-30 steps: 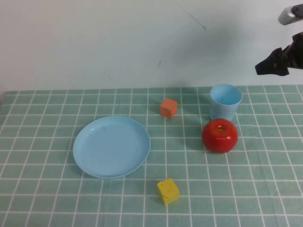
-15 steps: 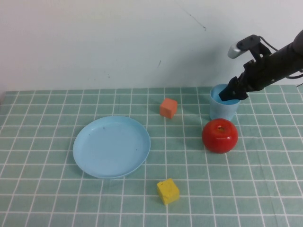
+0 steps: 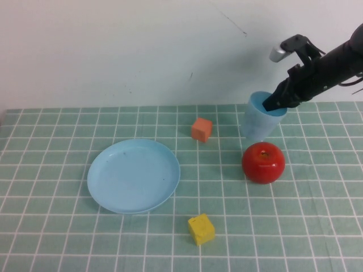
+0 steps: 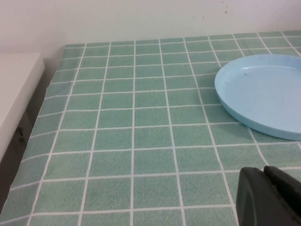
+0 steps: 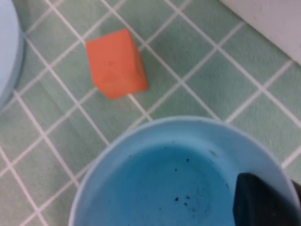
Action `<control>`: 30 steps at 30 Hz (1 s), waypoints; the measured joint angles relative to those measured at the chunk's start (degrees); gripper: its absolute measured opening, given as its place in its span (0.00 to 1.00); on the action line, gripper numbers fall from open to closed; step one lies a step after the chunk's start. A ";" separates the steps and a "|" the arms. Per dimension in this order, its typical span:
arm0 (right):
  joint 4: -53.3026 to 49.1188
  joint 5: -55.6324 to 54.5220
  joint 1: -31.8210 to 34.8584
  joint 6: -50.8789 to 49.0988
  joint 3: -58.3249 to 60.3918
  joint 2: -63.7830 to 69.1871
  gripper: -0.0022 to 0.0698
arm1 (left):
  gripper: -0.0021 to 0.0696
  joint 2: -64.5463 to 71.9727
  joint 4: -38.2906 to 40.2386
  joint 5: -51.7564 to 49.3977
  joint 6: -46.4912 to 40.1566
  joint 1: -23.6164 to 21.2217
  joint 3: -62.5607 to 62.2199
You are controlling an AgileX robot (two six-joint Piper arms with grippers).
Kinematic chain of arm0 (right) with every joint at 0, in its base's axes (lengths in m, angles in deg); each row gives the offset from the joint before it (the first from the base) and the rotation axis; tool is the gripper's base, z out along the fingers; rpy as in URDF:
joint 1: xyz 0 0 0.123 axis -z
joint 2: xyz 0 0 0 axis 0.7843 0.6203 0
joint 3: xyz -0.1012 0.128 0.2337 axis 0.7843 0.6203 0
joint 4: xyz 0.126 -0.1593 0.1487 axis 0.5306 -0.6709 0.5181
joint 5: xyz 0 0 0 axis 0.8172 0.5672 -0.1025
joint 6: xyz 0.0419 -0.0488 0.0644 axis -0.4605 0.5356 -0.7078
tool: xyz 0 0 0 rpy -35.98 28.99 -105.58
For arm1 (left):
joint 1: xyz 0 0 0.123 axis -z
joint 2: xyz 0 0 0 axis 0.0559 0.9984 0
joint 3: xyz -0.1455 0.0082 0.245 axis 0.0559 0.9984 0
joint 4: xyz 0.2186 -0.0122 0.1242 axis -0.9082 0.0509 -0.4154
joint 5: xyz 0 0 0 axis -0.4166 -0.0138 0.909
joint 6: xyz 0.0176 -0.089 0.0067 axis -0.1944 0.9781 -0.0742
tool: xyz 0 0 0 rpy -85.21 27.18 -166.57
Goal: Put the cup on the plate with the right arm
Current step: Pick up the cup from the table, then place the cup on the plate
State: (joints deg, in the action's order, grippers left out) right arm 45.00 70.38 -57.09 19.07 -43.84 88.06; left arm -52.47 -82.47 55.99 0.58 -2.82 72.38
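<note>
A green surface [image 3: 68, 238] gridded with white lines fills the high view, backed by a pale wall [image 3: 113, 51]. On it, left of centre, lies the plate [image 3: 134, 175], round, shallow, light blue and bare; the left wrist view catches its rim [image 4: 263, 94] near the far side of the same grid.

From the right edge, the right arm [image 3: 340, 62] reaches in, black, with a silver part near its wrist. Its right hand [image 3: 274, 103] dips into the mouth of the cup [image 3: 260, 118] at the far right of the surface. One dark finger sits inside the cup's rim on the arm's side; the right wrist view shows that fingertip [image 5: 263, 202] against the inner wall of the cup [image 5: 155, 188]. The hand is clenched on the cup's rim, and the cup leans, its mouth tipped toward the arm. Whether its base rests on the surface cannot be told. It stands well apart from the plate.

Just in front of the cup sits a red apple [image 3: 263, 162], close to it. An orange cube [image 3: 201, 129] sits to the cup's left, between cup and plate; it also shows in the right wrist view [image 5: 116, 63]. A yellow cube [image 3: 201, 229] lies nearest the camera, in front of the plate's right edge.

The left hand [image 4: 270, 197] shows only as a dark shape in its own wrist view, over the surface near the plate; it is clenched and empty.
</note>
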 joint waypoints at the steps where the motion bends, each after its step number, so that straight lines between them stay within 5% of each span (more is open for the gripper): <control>1: 0.27 0.90 -0.39 0.00 -1.52 0.00 0.08 | 0.03 0.00 0.00 0.00 0.00 0.00 0.00; 16: 1.56 8.35 -15.37 4.41 -10.78 -0.11 0.08 | 0.03 0.00 0.00 0.00 -0.11 0.00 0.00; 30: 4.57 9.18 -19.60 5.95 -11.00 2.93 0.08 | 0.02 0.00 0.00 0.00 -0.11 0.00 0.00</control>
State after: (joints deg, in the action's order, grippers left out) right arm 49.57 79.56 -76.69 25.02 -54.84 90.99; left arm -52.47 -82.47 55.99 0.47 -2.82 72.38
